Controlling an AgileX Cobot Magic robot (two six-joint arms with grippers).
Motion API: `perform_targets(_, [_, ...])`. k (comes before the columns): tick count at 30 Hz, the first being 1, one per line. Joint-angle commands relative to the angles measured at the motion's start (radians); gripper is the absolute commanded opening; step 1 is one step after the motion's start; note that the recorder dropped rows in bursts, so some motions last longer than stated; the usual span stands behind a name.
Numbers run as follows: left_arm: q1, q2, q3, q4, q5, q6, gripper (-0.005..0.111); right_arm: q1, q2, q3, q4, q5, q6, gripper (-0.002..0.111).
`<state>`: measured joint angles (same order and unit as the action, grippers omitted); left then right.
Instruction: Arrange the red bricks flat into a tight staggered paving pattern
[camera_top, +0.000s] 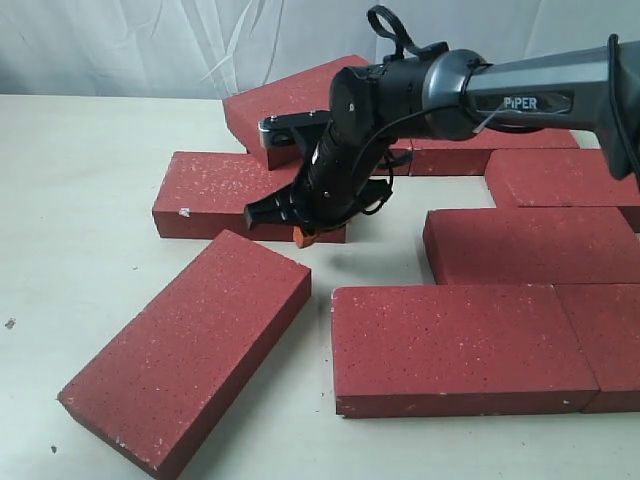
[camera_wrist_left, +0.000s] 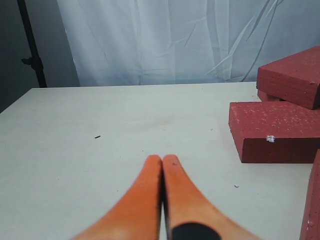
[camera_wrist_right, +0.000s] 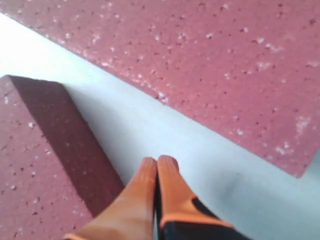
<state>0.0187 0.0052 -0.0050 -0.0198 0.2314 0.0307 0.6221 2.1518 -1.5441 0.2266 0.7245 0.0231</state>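
Exterior view: bare table (camera_top: 80, 200) left of skewed brick (camera_top: 190, 345).

Silver-grey right arm (camera_top: 545, 95) with white PIPER lettering, glossy black wrist housing (camera_top: 365, 100), thin black cable (camera_top: 392, 28) looped above it, black-bodied right end effector (camera_wrist_right: 157, 161) with tapered orange fingers (camera_wrist_right: 135, 200), left end effector (camera_wrist_left: 162, 160) likewise orange, dark patch (camera_wrist_left: 192, 232) near one finger's base, perhaps a rubber pad
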Motion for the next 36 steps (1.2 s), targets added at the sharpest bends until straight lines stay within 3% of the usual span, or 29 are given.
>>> perform_targets(1, [0.000, -0.005, 0.005, -0.001, 0.000, -0.005, 0.000, -0.025, -0.012, 0.003, 0.064, -0.002, -0.058, -0.001])
perform_targets(9, [0.000, -0.005, 0.005, -0.001, 0.000, -0.005, 0.000, -0.101, -0.012, 0.003, 0.099, -0.050, -0.059, -0.001])
perform_targets(26, [0.000, -0.005, 0.005, -0.001, 0.000, -0.005, 0.000, -0.149, -0.012, 0.003, 0.223, 0.001, -0.132, -0.001])
perform_targets(36, [0.000, -0.005, 0.005, -0.001, 0.000, -0.005, 0.000, -0.156, -0.012, 0.003, 0.396, 0.059, -0.268, -0.001])
